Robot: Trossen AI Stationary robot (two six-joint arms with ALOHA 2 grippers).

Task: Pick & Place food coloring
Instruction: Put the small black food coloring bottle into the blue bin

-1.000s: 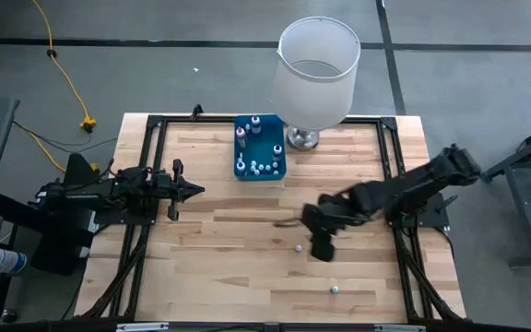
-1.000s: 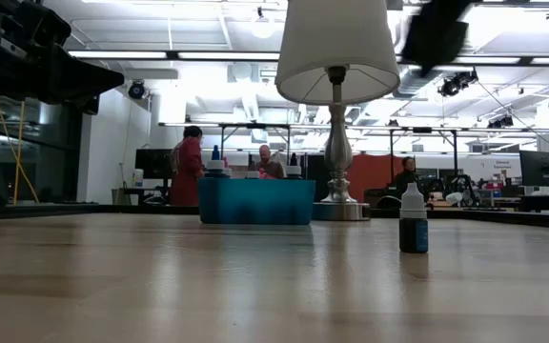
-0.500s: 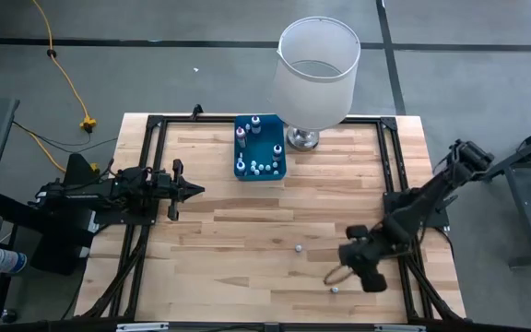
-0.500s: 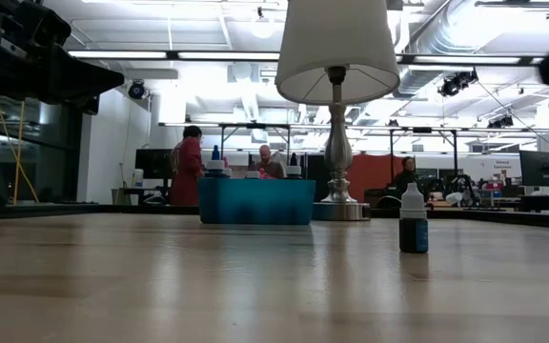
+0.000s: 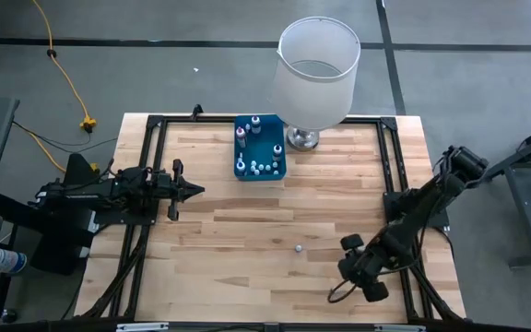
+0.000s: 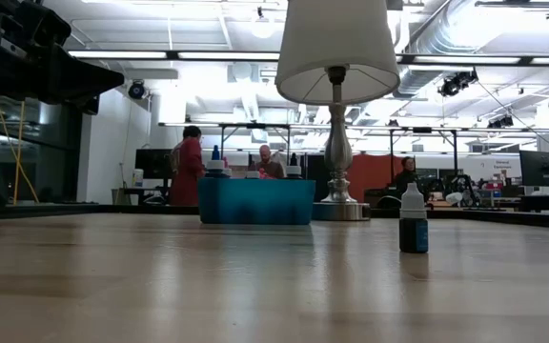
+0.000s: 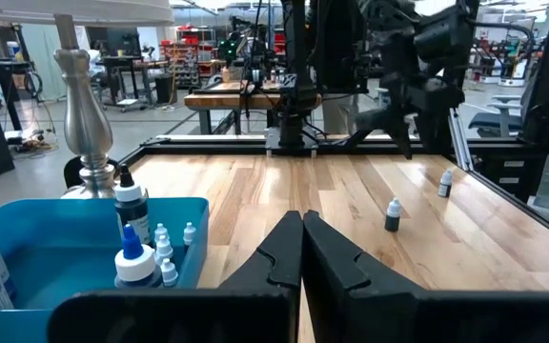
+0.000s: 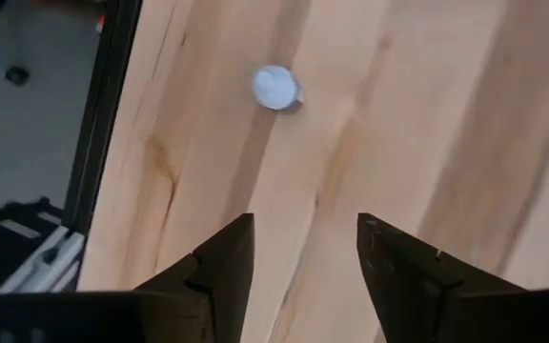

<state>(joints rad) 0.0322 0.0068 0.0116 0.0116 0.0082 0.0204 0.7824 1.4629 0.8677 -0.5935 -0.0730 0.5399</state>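
One small dark food coloring bottle point(image 5: 298, 248) with a white cap stands upright on the bare wood, and shows in the low view point(image 6: 413, 221). A second bottle appears as a white cap point(image 8: 274, 88) from above, beyond my right gripper's fingers, and upright in the left wrist view point(image 7: 444, 183). My right gripper point(image 8: 303, 243) hangs open over the table's near right part point(image 5: 348, 274), pointing down and touching nothing. Several more bottles stand in the blue tray point(image 5: 259, 148). My left gripper point(image 5: 196, 190) waits shut at the table's left, its fingers point(image 7: 301, 233) pointing toward the right.
A lamp with a big white shade point(image 5: 316, 72) stands on a metal base point(image 5: 303, 138) right of the tray, at the far edge. A black frame rail point(image 8: 103, 143) borders the table near the second bottle. People stand in the room behind point(image 6: 187, 164).
My right arm has swung from the middle of the table toward the near right corner and turned its gripper downward above the second bottle, which it now covers in the high view. The bottles and the tray have stayed in place.
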